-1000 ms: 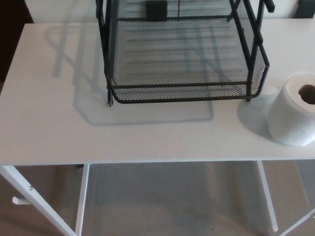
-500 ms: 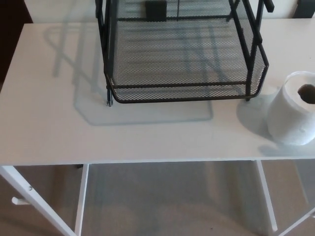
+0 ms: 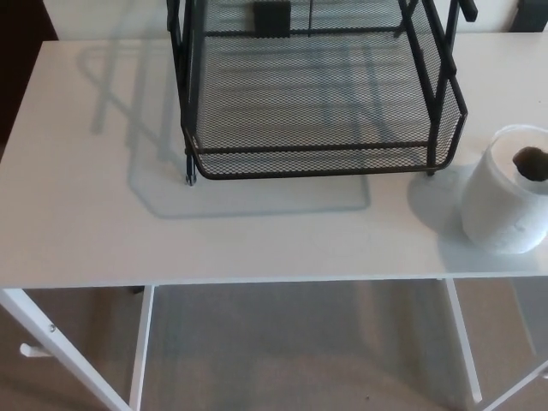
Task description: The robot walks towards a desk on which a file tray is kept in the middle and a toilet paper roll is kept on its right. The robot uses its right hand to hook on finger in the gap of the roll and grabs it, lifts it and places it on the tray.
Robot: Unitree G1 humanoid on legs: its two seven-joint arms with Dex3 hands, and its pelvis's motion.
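Standing on end on the right side of the white desk [image 3: 86, 214], the toilet paper roll [image 3: 505, 210] has its long axis close to upright, with the open core end facing up. It is partly cut off by the right picture edge. The roll rests on the desk surface, outside the file tray [image 3: 308, 147], near the tray's near right corner but apart from it, with a strip of bare desk between them. A dark shape [image 3: 533, 163] fills the core opening at the top of the roll and reaches toward the right picture edge. It cannot be told whether this is part of the right hand, so the state of that hand cannot be told. The left hand does not appear. The file tray is black wire mesh and sits at the middle of the desk toward the far side, its open front facing the near edge and its lower shelf holding nothing.
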